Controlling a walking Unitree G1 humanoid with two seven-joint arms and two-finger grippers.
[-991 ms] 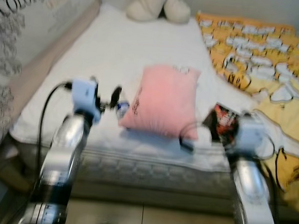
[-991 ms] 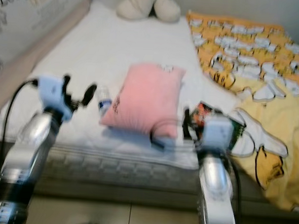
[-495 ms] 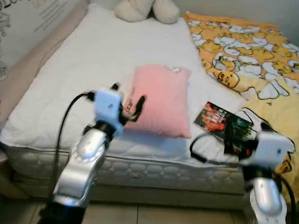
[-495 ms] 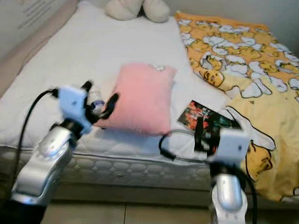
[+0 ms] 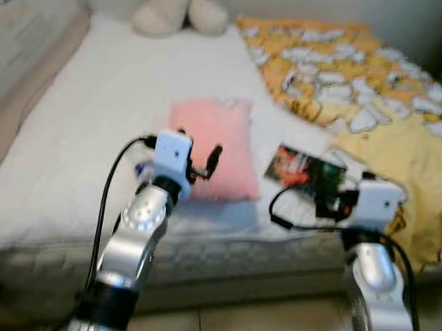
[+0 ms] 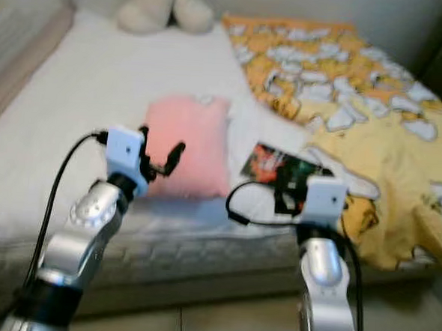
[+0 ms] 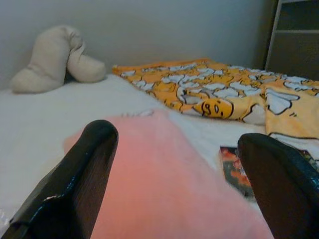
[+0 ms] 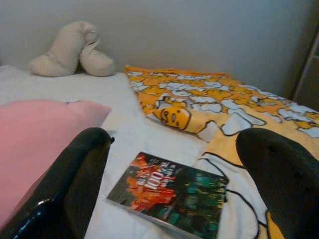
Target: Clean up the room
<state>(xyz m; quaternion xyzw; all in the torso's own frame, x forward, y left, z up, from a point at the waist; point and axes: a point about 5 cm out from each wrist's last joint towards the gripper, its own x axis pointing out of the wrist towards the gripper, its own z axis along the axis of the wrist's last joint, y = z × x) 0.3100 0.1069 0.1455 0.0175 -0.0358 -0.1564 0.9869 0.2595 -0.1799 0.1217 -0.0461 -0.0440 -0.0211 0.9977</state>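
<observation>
A pink pillow (image 5: 215,139) lies in the middle of the white bed (image 5: 81,127). My left gripper (image 5: 197,162) is raised over the pillow's near left edge, open and empty; the left wrist view looks along the pillow (image 7: 164,184) between the spread fingers (image 7: 75,184). A colourful book (image 5: 303,170) lies to the right of the pillow, partly on a yellow blanket (image 5: 375,92). My right gripper (image 5: 333,204) hovers open just before the book (image 8: 169,191). A cream plush toy (image 5: 170,9) rests at the head of the bed.
The mattress edge (image 5: 222,263) and tiled floor (image 5: 271,326) lie below my arms. A padded beige panel (image 5: 22,101) runs along the bed's left side. A dark shelf unit (image 7: 294,35) stands beyond the blanket on the right.
The whole picture has shifted and blurred as the camera moved. My left gripper has come from left of the pillow to over its near edge; both grippers stay open.
</observation>
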